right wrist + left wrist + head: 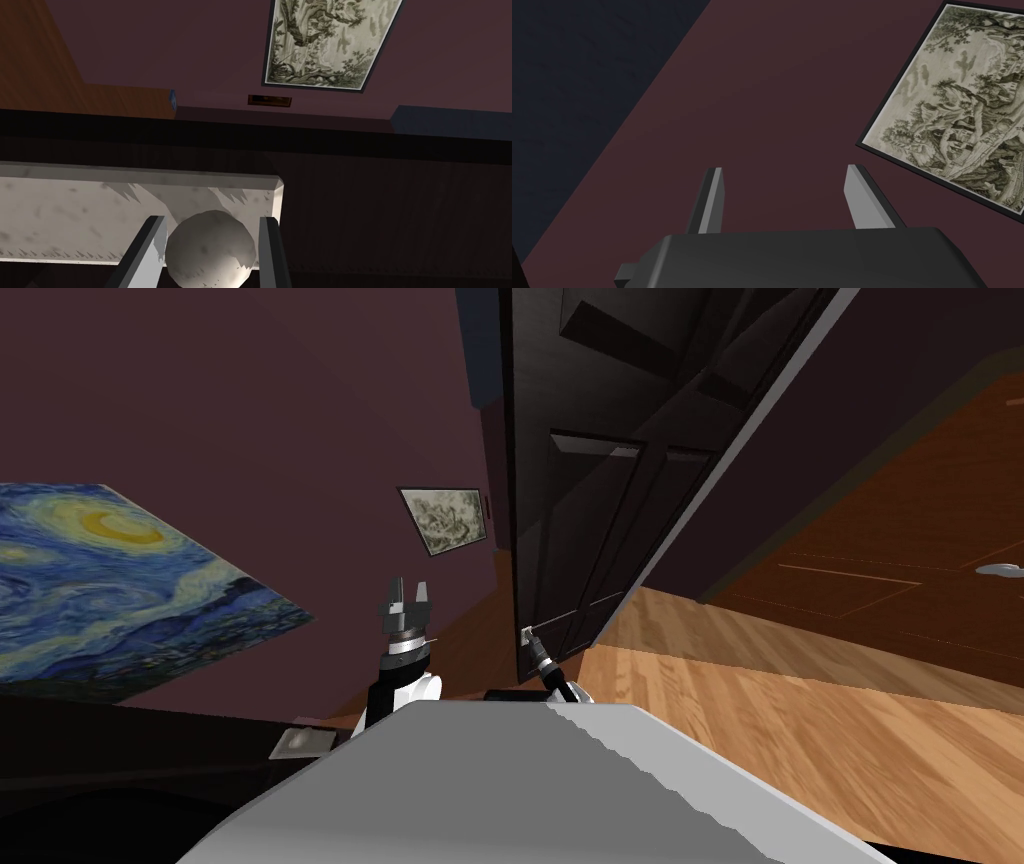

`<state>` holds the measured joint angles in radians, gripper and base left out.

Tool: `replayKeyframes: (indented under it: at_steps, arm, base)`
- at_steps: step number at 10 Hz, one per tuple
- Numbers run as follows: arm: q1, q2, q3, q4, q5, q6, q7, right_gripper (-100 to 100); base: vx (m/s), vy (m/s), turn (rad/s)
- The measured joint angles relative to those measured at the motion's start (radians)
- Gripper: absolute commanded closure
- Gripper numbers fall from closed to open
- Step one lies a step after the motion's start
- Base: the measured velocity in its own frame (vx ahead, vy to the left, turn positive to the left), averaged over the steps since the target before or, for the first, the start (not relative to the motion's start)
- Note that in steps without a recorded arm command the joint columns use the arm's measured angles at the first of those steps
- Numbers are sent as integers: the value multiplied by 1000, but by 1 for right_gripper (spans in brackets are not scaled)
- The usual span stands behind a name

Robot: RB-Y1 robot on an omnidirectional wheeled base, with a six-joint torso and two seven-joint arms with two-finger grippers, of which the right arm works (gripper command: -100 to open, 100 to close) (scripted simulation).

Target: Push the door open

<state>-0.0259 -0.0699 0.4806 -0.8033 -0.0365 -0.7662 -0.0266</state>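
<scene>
The right hand [211, 222] grips the round pale knob [210, 252], fingers pressing its sides, on the dark door [590, 518] standing ajar ahead. The left hand [408, 591] hovers open to its left, before a maroon wall [300, 408].

Swirling blue painting [120, 578], grey, perhaps inked, landscape print [447, 520], wooden floor [800, 708].

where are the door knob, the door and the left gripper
door knob [210, 252]: right wrist view, middle of the ball
door [590, 538]: head view, on its dark panelled face
left gripper [784, 172]: left wrist view, midway between its open fingertips
</scene>
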Motion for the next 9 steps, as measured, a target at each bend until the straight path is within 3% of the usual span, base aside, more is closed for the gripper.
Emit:
replayKeyframes:
  at_steps: [3, 5, 7, 9]
  arm:
    - [-13, 0, -31, 19, -7, -13, 7, 100]
    - [3, -2, -40, -13, -8, 5, 15, 100]
    - [-19, 2, -62, 41, -14, -17, 18, 100]
    - [-3, -5, -75, 1, -17, 11, 22, 100]
  base:
    - [94, 63, -20]
    - [72, 73, -61]
    - [77, 76, -14]
    - [105, 95, -43]
